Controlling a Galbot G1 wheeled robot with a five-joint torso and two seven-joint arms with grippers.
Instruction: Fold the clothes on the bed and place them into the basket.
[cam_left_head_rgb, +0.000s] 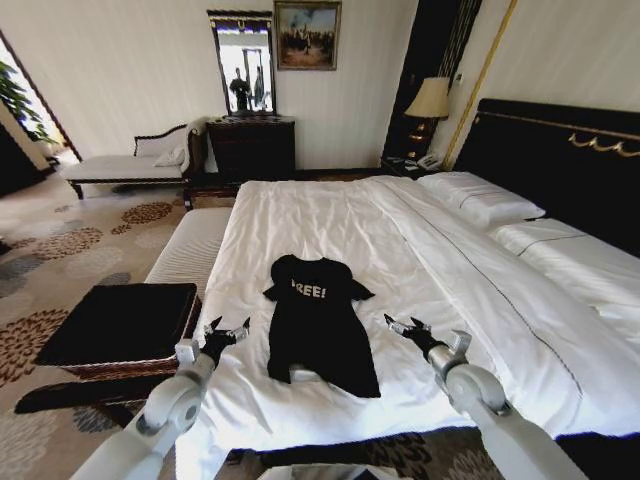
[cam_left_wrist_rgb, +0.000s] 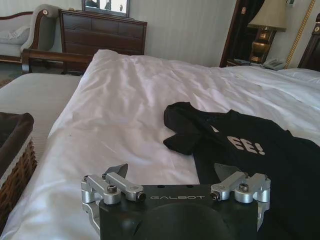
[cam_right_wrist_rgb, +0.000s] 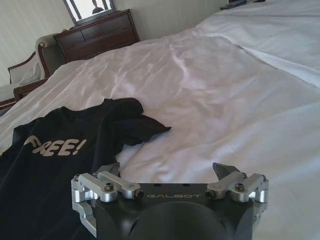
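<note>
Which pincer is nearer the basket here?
Left. The left pincer hovers open over the bed's near edge, between the basket and the T-shirt. The right pincer, also open, is beyond the shirt's right side.

Soft daylight fills my room, brightest at the doorway (cam_left_head_rgb: 20, 95) on my far left, where it blows out to white. The bedside lamp (cam_left_head_rgb: 430, 100) is off. The white duvet (cam_left_head_rgb: 330, 215) glares slightly, its wrinkles gently shaded. My head view bows straight lines near its edges. Both wrist views stay fairly sharp.
</note>
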